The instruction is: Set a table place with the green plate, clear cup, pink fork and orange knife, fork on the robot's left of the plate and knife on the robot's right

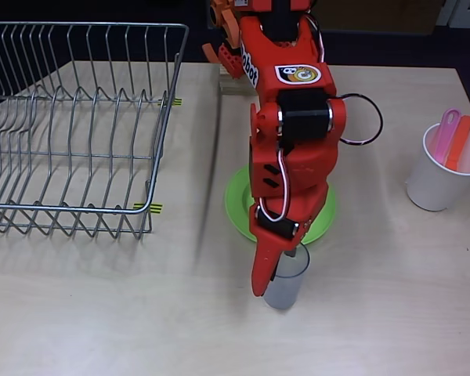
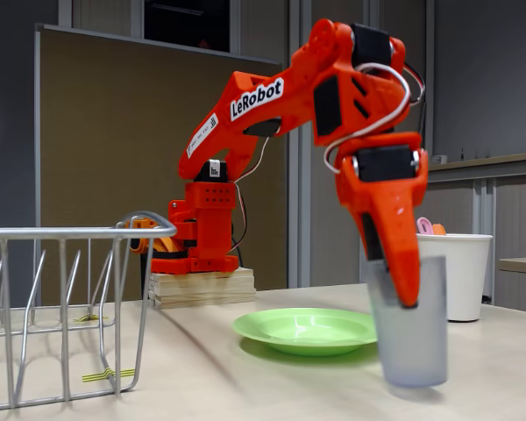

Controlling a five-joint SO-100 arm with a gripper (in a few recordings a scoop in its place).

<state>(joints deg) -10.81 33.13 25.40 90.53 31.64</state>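
The green plate (image 1: 236, 205) (image 2: 302, 330) lies mid-table, partly under the orange arm. Just in front of it, the clear cup (image 1: 288, 283) (image 2: 412, 338) stands upright at or just above the tabletop. My gripper (image 1: 274, 271) (image 2: 393, 282) is shut on the cup's rim, one orange finger outside the wall and the other inside. The pink fork (image 1: 445, 135) (image 2: 423, 226) and the orange knife (image 1: 459, 142) (image 2: 437, 230) stand handle-up in a white paper cup (image 1: 435, 184) (image 2: 457, 274) at the right of the overhead view.
A wire dish rack (image 1: 78, 125) (image 2: 61, 303) takes up the left of the table. The arm's base sits on a wooden block (image 1: 232, 83) (image 2: 202, 288) at the far edge. Bare tabletop lies on both sides of the plate and along the near edge.
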